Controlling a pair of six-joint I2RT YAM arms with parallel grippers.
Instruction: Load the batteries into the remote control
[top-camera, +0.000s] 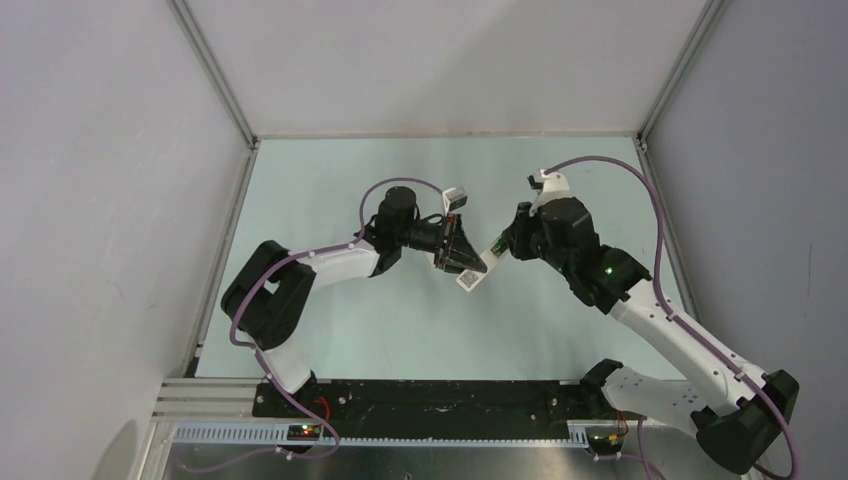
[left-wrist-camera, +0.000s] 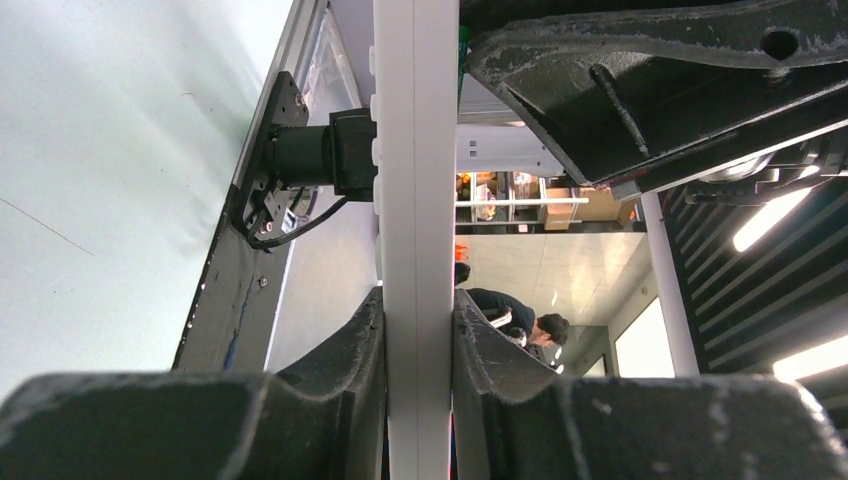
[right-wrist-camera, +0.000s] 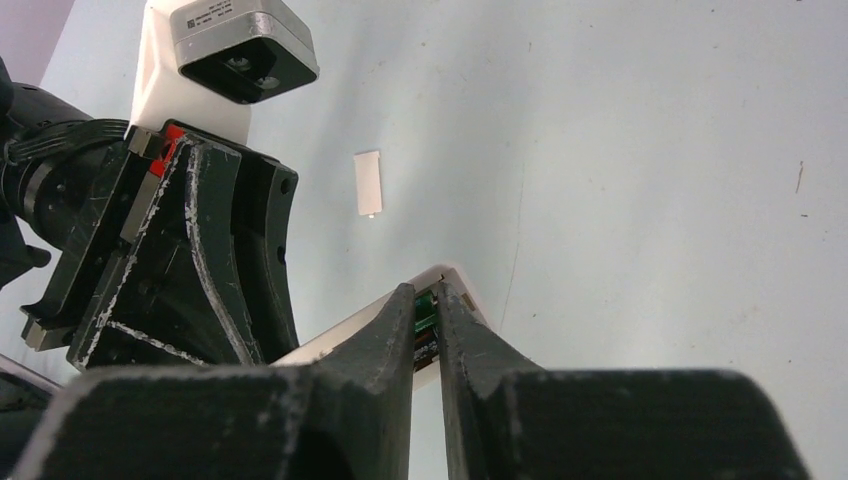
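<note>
- Left gripper (left-wrist-camera: 418, 300): fingers pressed against both long sides of the remote control (left-wrist-camera: 415, 150), a slim white bar; held in the air above the table (top-camera: 400, 330), one end pointing towards the right arm.
- Right gripper (right-wrist-camera: 425, 300): fingers drawn nearly together, holding nothing, their tips pressing at a small greenish-dark piece in the recess, judged to be a battery (right-wrist-camera: 425, 312); tips right at the near end of the white bar.
- Contact between battery and recess: battery already lying in the recess, partly hidden by the fingers.
- Second battery: not made out in any view.
- Small flat white cover (right-wrist-camera: 368, 183): lying on the table, well apart from both grippers; recess therefore judged uncovered.
- Step in hand: seating a battery in the recess on the back of the remote, one arm acting as a holder and the other as the inserter.
- Progress, as a judgement: mid-task, with the cover not yet refitted.
- Next move, as a judgement: a short, straight push along the recess with the battery kept parallel to it, then a gentle spreading of the right fingers; a firm left grip needed throughout.
- Risk: a tilted battery jamming or popping free on release.
</note>
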